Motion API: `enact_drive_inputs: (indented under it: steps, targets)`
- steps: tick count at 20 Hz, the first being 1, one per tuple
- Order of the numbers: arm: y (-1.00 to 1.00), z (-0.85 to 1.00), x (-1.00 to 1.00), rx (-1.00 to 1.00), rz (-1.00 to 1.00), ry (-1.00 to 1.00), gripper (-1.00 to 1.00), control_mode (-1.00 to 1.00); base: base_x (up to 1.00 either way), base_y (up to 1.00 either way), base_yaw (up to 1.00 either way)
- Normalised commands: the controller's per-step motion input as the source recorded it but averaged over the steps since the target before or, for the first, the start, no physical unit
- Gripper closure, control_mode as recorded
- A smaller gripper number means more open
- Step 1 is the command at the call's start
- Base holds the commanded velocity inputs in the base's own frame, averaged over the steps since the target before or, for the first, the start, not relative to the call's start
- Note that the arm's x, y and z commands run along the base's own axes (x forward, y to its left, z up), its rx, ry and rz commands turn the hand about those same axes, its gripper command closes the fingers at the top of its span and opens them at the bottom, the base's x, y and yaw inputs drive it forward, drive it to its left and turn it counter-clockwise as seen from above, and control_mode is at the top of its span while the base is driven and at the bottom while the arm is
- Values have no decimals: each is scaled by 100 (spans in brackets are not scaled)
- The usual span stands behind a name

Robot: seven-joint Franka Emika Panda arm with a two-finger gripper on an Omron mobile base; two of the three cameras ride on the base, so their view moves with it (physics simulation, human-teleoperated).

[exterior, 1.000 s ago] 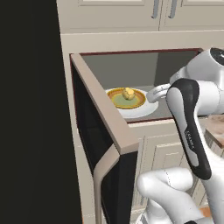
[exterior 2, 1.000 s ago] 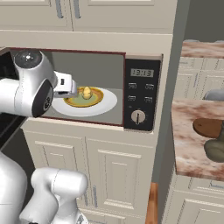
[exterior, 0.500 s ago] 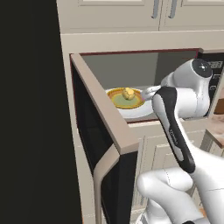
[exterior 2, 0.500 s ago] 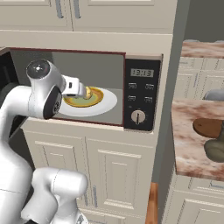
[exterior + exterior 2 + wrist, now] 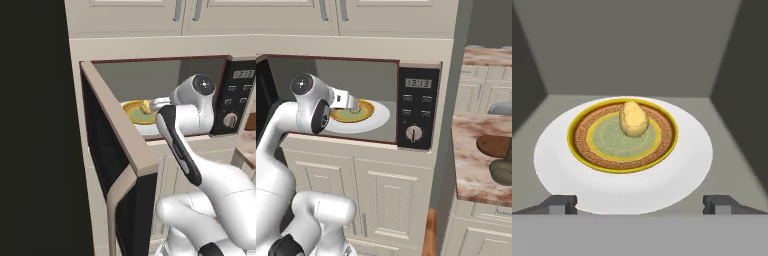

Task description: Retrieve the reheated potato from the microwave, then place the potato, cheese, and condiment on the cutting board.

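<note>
Hand view: tool [image 5: 640, 204] wide open, nothing gripped, facing potato [image 5: 634, 119] on plate [image 5: 592, 145]. Risk: off-centre closure rolls potato off; approach slow.

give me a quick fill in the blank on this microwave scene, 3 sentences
1. The potato sits on a patterned plate inside the ____.
2. The microwave door is swung ____.
3. The end effector faces the potato with its jaws ____, holding nothing.

Missing words: microwave; open; open
</note>
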Motion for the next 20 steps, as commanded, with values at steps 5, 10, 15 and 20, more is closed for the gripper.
enact_drive_inputs:
  steps: [5, 10, 15, 20]
  targets:
    - [5, -12, 65, 3, -6, 0, -100, -100, 0, 0, 0]
    - [3, -21, 63, 2, -1, 0, -100, -100, 0, 0, 0]
    - [5, -20, 61, 2, 0, 0, -100, -100, 0, 0, 0]
    - [2, -17, 58, 1, 0, 5, -100, -100, 0, 0, 0]
